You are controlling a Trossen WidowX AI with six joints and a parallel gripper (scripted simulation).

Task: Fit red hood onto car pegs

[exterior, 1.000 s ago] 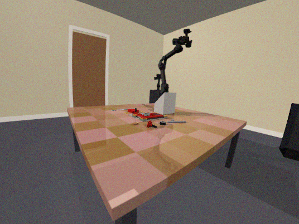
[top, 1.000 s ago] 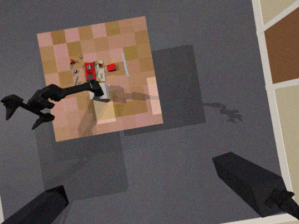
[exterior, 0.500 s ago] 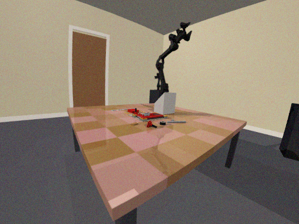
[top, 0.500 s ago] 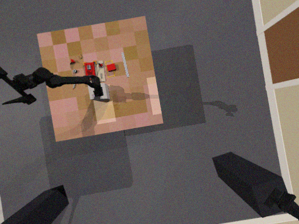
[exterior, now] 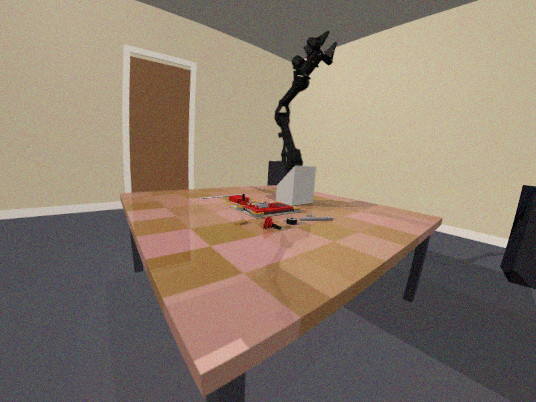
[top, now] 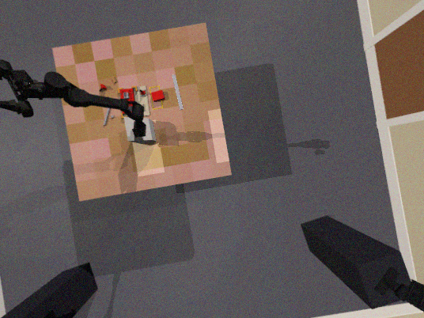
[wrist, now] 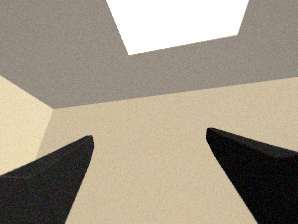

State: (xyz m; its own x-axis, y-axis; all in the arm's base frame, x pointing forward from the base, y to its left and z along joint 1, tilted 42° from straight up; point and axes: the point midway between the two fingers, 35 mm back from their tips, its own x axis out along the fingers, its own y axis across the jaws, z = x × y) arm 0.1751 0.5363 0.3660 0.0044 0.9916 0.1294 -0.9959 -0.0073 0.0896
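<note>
The red hood [top: 157, 95] [exterior: 237, 199] lies on the table inside a thin yellow outline, apart from the car. The red chassis [top: 130, 92] [exterior: 281, 208] sits in its jig, with the grey engine block [top: 126, 95] [exterior: 260, 205] on it; the arm hides part of it in the overhead view. The pegs and corner holes are too small to make out. My gripper [exterior: 331, 39] [wrist: 150, 136] is open and empty, high above the table and pointing up and away from it. The wrist view shows only wall, ceiling and a white panel between and above the fingers.
A beige part [top: 144, 104] lies between chassis and hood. A long grey bar [top: 178, 92] lies beyond the hood. A shorter bar [top: 107, 117] [exterior: 320, 219], a small red part [top: 103, 87] [exterior: 268, 222] and a black wheel [exterior: 291, 221] lie near the chassis. The pale base block [top: 148, 128] [exterior: 303, 187] stands close by.
</note>
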